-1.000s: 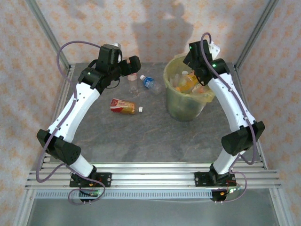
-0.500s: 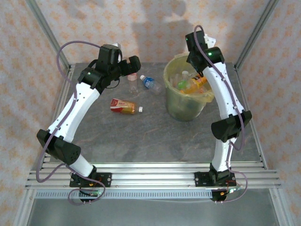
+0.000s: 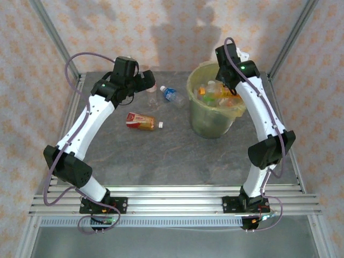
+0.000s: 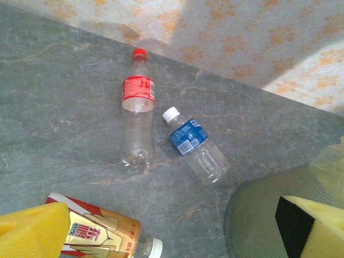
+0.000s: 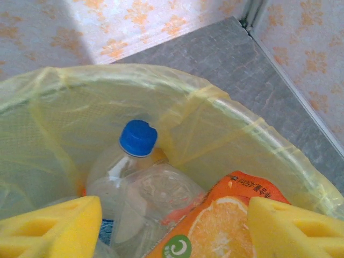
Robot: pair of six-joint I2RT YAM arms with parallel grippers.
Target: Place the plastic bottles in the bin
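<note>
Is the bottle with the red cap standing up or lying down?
Lying down. The red-capped bottle lies flat on its side on the grey table, its whole length visible, beside the blue-labelled bottle.

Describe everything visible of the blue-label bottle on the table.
The blue-label bottle is small, clear plastic, looks empty, with a white cap and a blue wrap near its neck. It lies on its side on the grey table, between the red-label bottle and the bin; it seems to touch neither.
</note>
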